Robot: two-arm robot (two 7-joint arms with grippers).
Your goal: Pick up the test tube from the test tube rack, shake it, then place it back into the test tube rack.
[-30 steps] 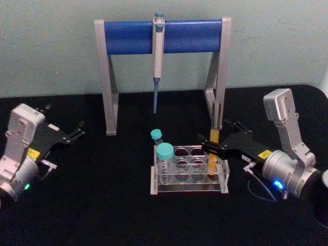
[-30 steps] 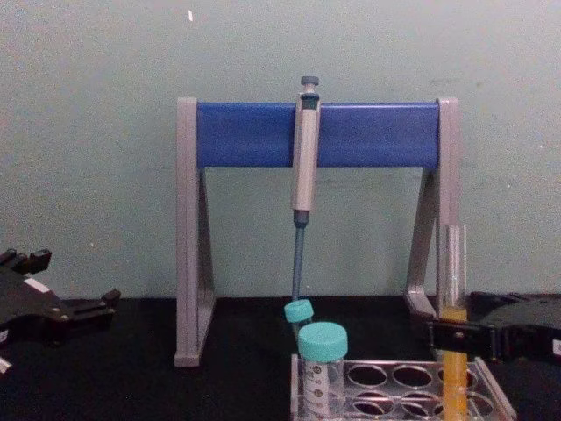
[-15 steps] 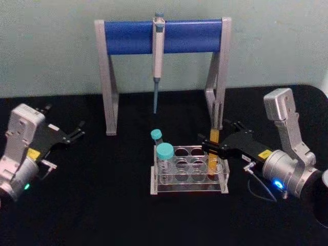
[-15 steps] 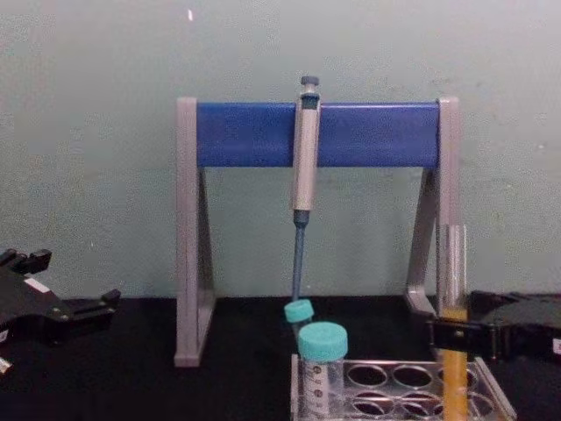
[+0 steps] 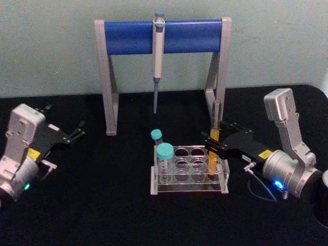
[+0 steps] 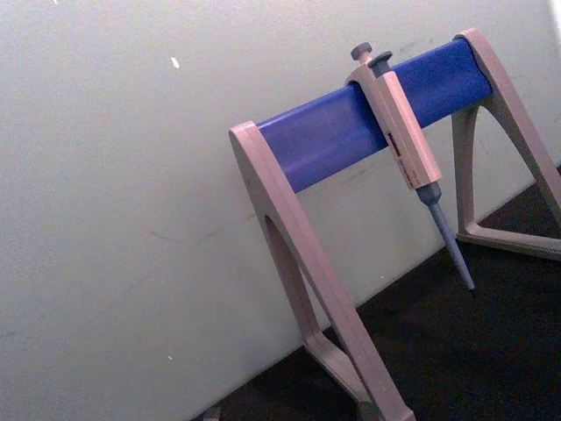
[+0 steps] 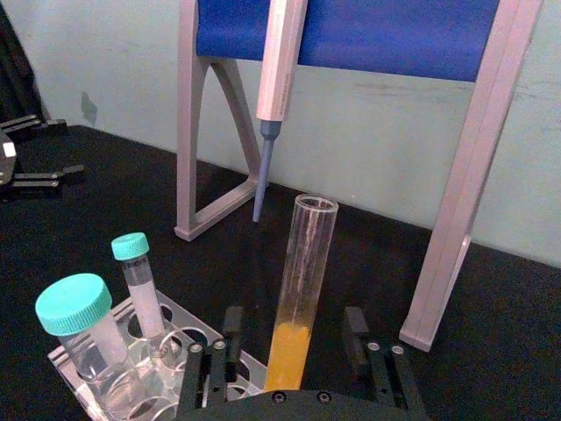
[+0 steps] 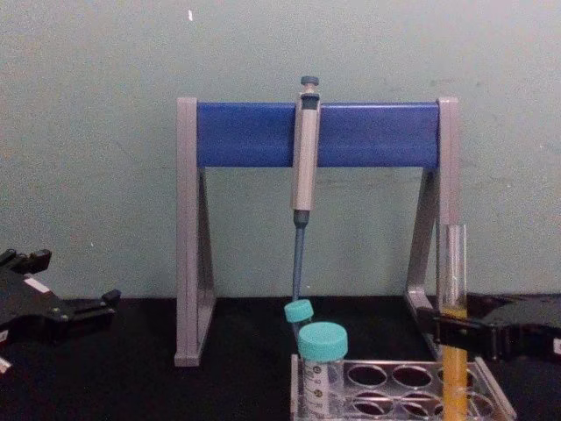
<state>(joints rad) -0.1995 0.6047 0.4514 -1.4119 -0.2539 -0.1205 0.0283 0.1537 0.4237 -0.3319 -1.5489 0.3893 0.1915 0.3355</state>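
Note:
The test tube (image 5: 212, 163), tall clear glass with orange-yellow liquid in its lower part, stands upright in a right-hand hole of the clear test tube rack (image 5: 189, 188). My right gripper (image 5: 210, 144) is open, with one finger on each side of the tube. The right wrist view shows the test tube (image 7: 298, 289) between the spread fingers (image 7: 232, 326), with a small gap on both sides. In the chest view the test tube (image 8: 452, 272) rises above the right gripper (image 8: 451, 329). My left gripper (image 5: 79, 131) rests open at the far left, away from the rack.
Two teal-capped tubes (image 5: 165, 151) stand in the rack's left holes. Behind the rack stands a grey-and-blue pipette stand (image 5: 164, 36) with a pipette (image 5: 157, 56) hanging from it. The right leg of the stand (image 5: 218, 97) is close behind the tube. The table (image 5: 102, 205) is black.
My right gripper's fingers have begun to close around the test tube, which stays standing in the rack. The left arm has not moved.

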